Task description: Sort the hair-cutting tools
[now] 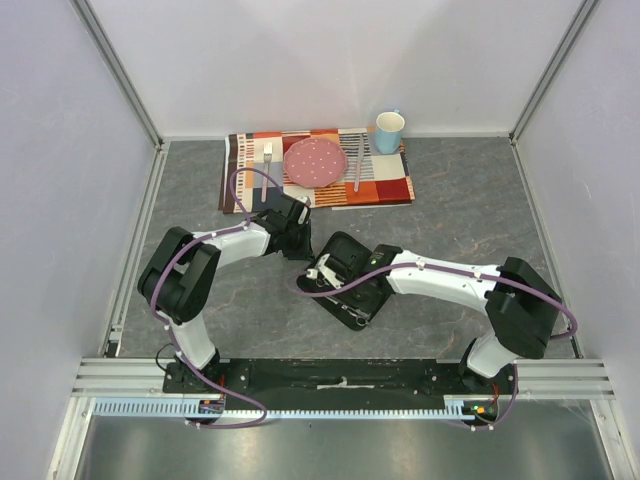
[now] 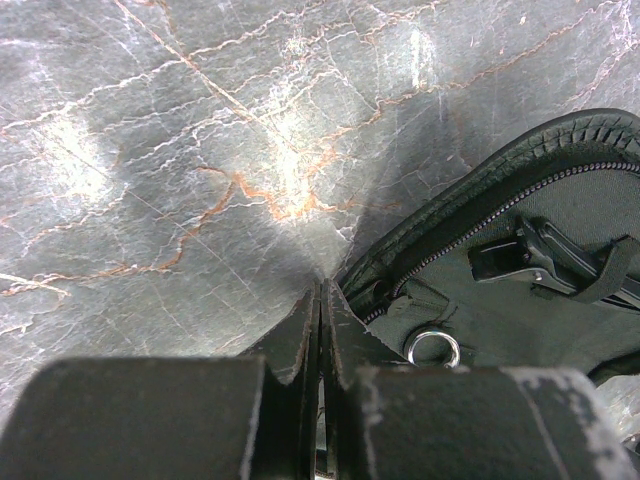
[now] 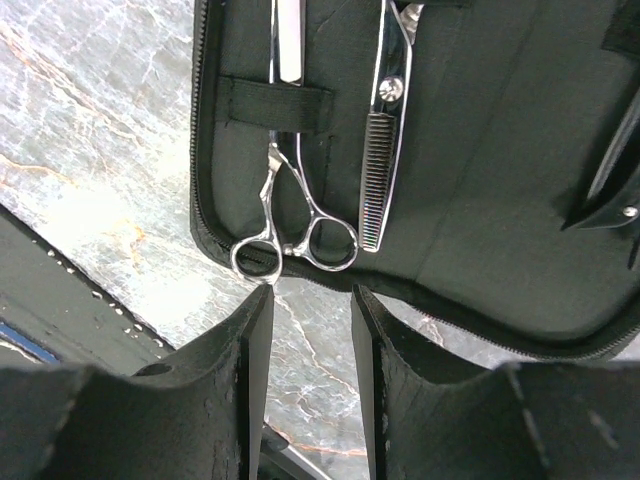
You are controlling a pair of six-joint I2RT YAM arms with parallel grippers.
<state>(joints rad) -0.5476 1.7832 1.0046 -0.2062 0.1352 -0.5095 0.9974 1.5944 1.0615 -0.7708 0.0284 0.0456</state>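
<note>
Inside the open case [image 3: 480, 200] lie two silver scissors [image 3: 384, 150], one black clip [image 3: 610, 195]; right gripper [image 3: 310, 297] narrowly parted, left gripper [image 2: 320, 300] closed.

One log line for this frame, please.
case open | scissors under strap inside | thinning shears beside them | left hand shut at case edge | right hand open by scissors' rings

No writing, brand, number or sign can be read in any of the three views. The plain scissors [image 3: 288, 45] and the toothed thinning scissors [image 3: 378, 170] show only bare metal. The lining of the open black case [image 3: 480, 200] that holds them carries no legible label.
</note>
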